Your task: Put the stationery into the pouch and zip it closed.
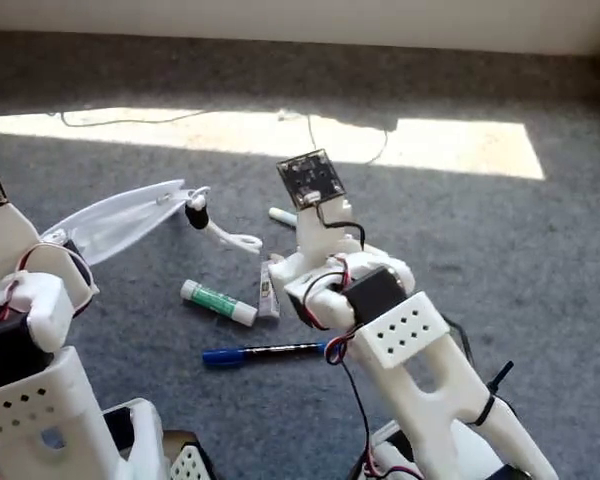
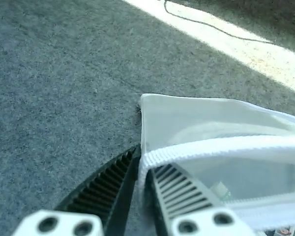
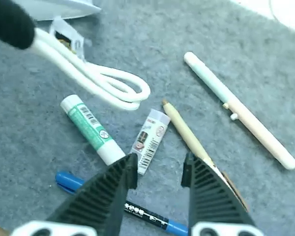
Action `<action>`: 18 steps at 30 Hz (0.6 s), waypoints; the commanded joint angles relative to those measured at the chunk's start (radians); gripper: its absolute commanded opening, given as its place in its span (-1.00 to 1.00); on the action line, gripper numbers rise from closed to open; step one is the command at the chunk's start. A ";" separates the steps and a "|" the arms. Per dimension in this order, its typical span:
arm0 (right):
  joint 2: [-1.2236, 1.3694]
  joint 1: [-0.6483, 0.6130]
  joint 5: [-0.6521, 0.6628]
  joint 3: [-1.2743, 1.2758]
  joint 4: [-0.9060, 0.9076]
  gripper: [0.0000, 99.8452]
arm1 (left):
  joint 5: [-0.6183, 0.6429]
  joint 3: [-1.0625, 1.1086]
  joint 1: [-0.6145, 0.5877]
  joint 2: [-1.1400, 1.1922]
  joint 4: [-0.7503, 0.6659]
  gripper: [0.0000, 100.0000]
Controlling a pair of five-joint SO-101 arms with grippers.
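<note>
While the right hand [image 3: 159, 167] hangs with its jaws spread over two things at once, the small tube [image 3: 150, 140] and the wooden pencil [image 3: 187, 130], I'd worry that it closes on both. It could also nip one by the end and flick it off across the grey carpet [image 1: 500, 260]. The white cord loop [image 3: 105, 83] looks like a second snag. It lies just off the pouch's mouth, where anything carried in would have to pass, and a pen could catch on it.

The pouch [image 1: 120, 215] is held by the left hand [image 2: 140, 160], which is pressed tight on the woven zip edge at one corner (a thin grip, by the look of it). If that slips, I'd expect the mouth to sag shut.

All the stationery lies outside the pouch. The glue stick [image 1: 218, 302] and the pale pen [image 3: 241, 113] are near its mouth, and the blue pen [image 1: 265, 352] is farthest from it. The tube sits right below the right hand, between the jaw tips, with the pencil just beside one jaw.
</note>
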 commanded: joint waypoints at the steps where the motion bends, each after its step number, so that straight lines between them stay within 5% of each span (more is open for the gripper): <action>1: 0.070 -0.051 -0.009 -0.068 -0.033 -0.74 | 0.009 -0.021 -0.016 -0.001 -0.021 -0.99; 18: 0.582 -0.077 -0.120 -0.360 -0.027 -0.69 | 0.009 -0.021 -0.015 -0.001 -0.020 -0.99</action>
